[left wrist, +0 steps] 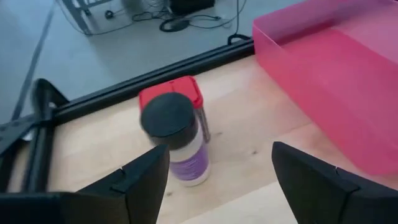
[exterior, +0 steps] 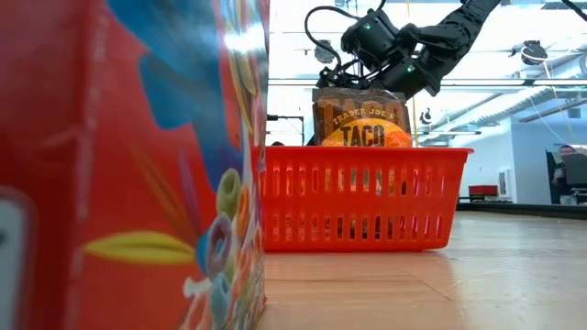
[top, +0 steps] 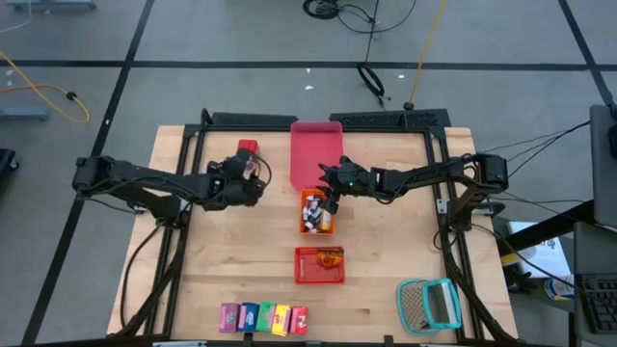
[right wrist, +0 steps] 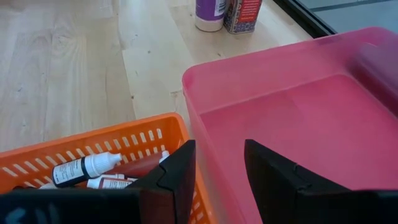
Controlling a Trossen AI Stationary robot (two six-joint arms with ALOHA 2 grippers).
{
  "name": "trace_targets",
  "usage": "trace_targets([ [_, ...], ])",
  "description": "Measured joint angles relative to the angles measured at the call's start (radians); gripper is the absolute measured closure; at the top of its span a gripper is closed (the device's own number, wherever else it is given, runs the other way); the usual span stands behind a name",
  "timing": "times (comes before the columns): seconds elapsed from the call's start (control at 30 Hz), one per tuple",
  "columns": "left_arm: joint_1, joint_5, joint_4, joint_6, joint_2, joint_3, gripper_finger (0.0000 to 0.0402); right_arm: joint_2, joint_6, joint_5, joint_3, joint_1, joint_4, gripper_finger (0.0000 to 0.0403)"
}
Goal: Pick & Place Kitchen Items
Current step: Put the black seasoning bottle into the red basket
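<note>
Jar (left wrist: 180,140), dark-lidded, likely light, rigid and slick, stands upright between the left gripper's (left wrist: 217,180) wide jaws; grip its middle.

Right gripper (right wrist: 217,171), jaws narrow and empty, hovers over the pink tray (right wrist: 298,118).

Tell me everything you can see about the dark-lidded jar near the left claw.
The dark-lidded jar is a small upright cylinder with a round matte black cap, a clear-looking upper body and a purple label around its lower part. It stands on the wooden table directly in front of the small red container, seemingly touching it. The left claw is open, its fingers apart on either side and not gripping it.
</note>
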Motion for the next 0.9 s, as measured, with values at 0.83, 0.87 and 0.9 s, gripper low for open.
trace_targets([
  [0.83, 0.196, 0.139, 0.109, 0.123, 0.010, -0.052, 0.0117, 0.000, 0.000, 0.000, 0.000, 0.002, 0.002, 0.0271],
  [0.87, 0.199, 0.144, 0.115, 0.132, 0.010, -0.052, 0.0117, 0.000, 0.000, 0.000, 0.000, 0.002, 0.002, 0.0271],
  [0.9, 0.202, 0.147, 0.126, 0.144, 0.010, -0.052, 0.0117, 0.000, 0.000, 0.000, 0.000, 0.002, 0.002, 0.0271],
])
